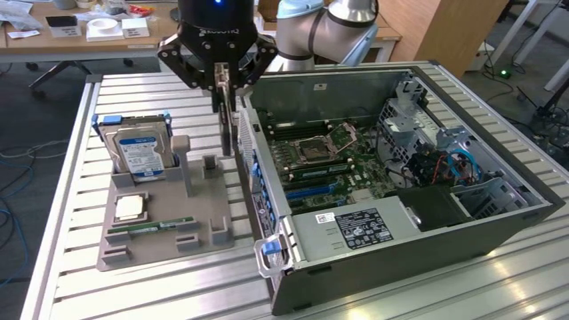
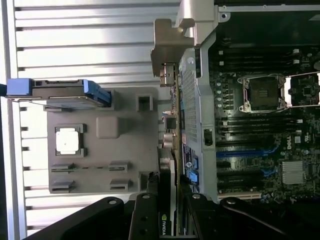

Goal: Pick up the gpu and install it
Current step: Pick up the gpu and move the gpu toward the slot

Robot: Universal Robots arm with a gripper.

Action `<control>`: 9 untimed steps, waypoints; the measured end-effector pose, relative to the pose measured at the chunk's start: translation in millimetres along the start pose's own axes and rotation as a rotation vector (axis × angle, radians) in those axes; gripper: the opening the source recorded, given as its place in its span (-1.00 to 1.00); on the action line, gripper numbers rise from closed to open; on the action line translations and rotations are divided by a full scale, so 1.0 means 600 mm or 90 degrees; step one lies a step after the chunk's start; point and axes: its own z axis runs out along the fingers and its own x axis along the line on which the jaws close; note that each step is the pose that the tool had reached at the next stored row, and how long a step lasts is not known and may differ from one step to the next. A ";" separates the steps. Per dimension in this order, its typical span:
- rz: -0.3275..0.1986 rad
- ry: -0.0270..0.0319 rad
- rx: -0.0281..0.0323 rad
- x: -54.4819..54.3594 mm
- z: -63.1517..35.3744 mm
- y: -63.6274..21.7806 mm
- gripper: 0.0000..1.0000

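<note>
gpu [image 1: 229,130] is off the parts tray [image 1: 169,200] and in the air, hanging edge-down over the strip of table [image 1: 160,93] between the tray and the open PC case [image 1: 498,220]. That puts it toward the table edge on the arm's side, just beside the case's rear wall. Can't tell if it touches the wall.

Handling, my read:
- Light, thin and stiff, so it won't sag.
- Fragile though: board components and edge contacts won't tolerate a knock or a twist.
- Best taken across the flat faces near the top edge, away from the contacts and the silvery bracket [image 2: 170,47].
- The faces are smooth, so side load could swing it in a narrow pinch.

gripper [image 1: 224,93]: jaws drawn most of the way in, pinching the gpu's faces from both sides, card between the fingers [image 2: 145,220]. It holds nothing else. Hard drive [image 1: 138,150] sits upright at the tray's far corner, untouched.
</note>
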 end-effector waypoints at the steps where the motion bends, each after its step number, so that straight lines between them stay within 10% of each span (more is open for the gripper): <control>1: 0.000 0.0001 -0.0006 -0.004 0.000 0.000 -0.47; 9: 0.000 0.0007 -0.0094 -0.051 0.001 0.004 -0.47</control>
